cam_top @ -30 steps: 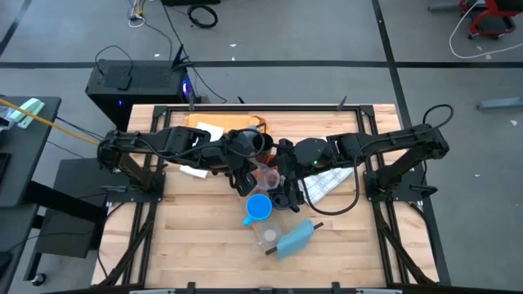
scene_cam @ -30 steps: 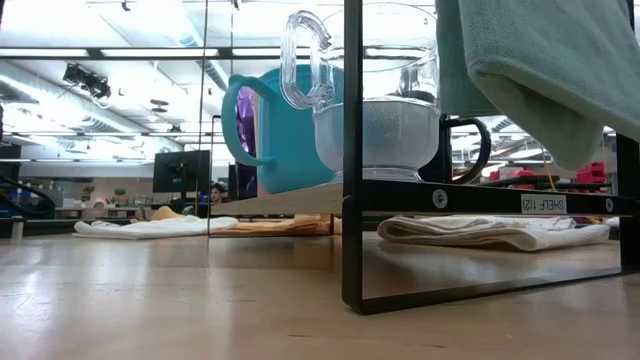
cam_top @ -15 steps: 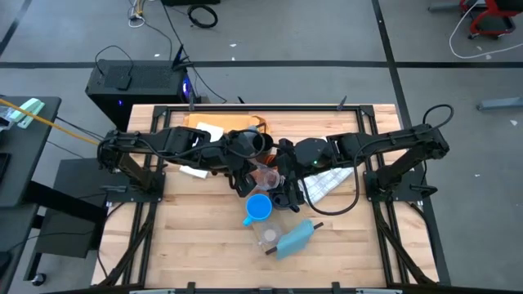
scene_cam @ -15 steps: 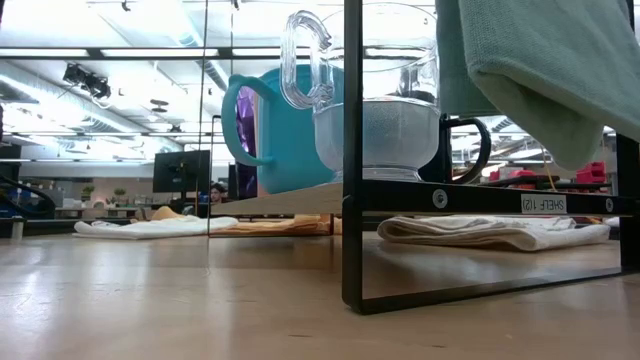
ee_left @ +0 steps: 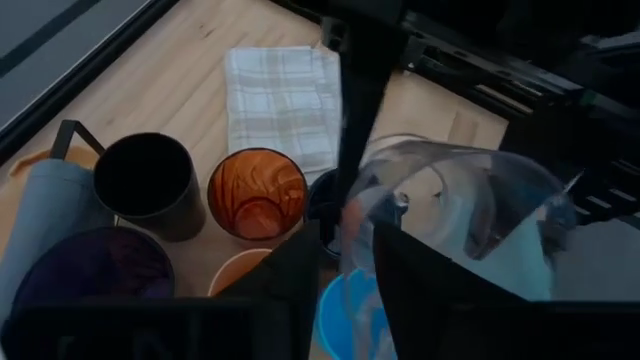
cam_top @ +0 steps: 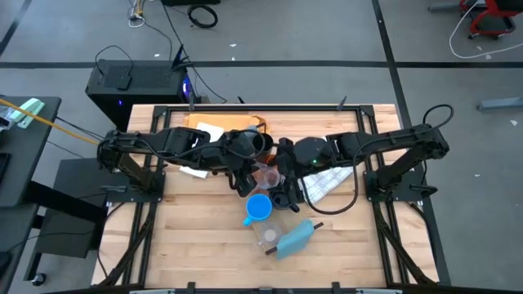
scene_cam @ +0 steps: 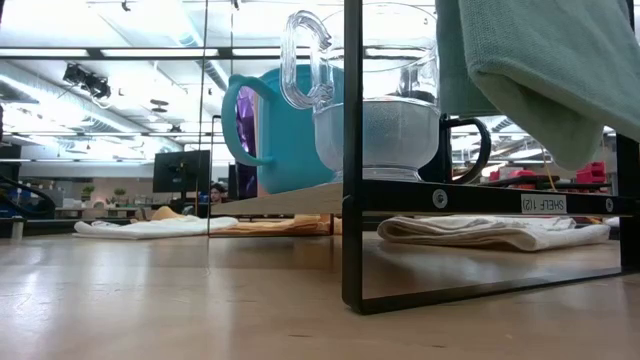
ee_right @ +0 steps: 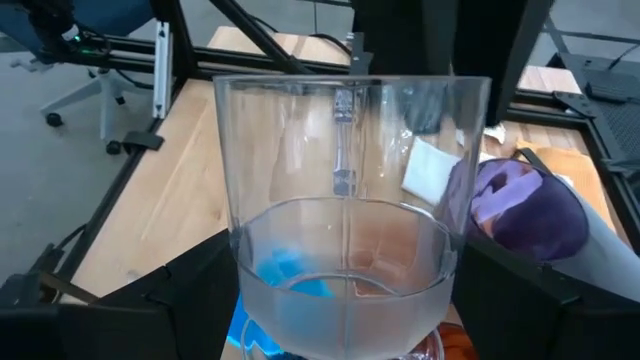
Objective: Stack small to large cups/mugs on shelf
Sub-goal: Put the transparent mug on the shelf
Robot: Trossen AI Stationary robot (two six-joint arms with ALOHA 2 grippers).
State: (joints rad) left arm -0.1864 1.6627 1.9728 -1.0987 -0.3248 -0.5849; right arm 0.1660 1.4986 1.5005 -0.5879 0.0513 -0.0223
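Right tool (ee_right: 345, 296) is closed on a clear glass (ee_right: 345, 215), one dark finger pressed to each side of its lower wall, so its jaws stand wide. Left tool (ee_left: 345, 290) sits just beside the same glass over the middle of the surface (cam_top: 196, 237); whether it grips anything cannot be told from these views.

Against the frames of a second ago, nothing has visibly shifted. Both arms meet at the same spot in the high view, and the low view is unchanged down to the cloths lying behind the shelf.

The glass is held upright and lifted clear of the surface. It is thick-walled, transparent, cloudy toward the base, with a straight rim. Blue and orange colours show through its bottom from the cups beneath. Right under it is the bright blue mug (cam_top: 258, 207), standing on the shelf (scene_cam: 300, 198), a pale wooden plank in a black frame.

Farther along that plank a second clear mug (scene_cam: 375, 110) with a looped handle stands upright beside a blue-green cloth (scene_cam: 540, 70).

Close to the held glass stand a black cup (ee_left: 145, 180), an orange cup (ee_left: 257, 192) and a purple tumbler (ee_left: 90, 275), all upright and open-mouthed. A white checked cloth (ee_left: 280, 100) lies flat just beyond them.
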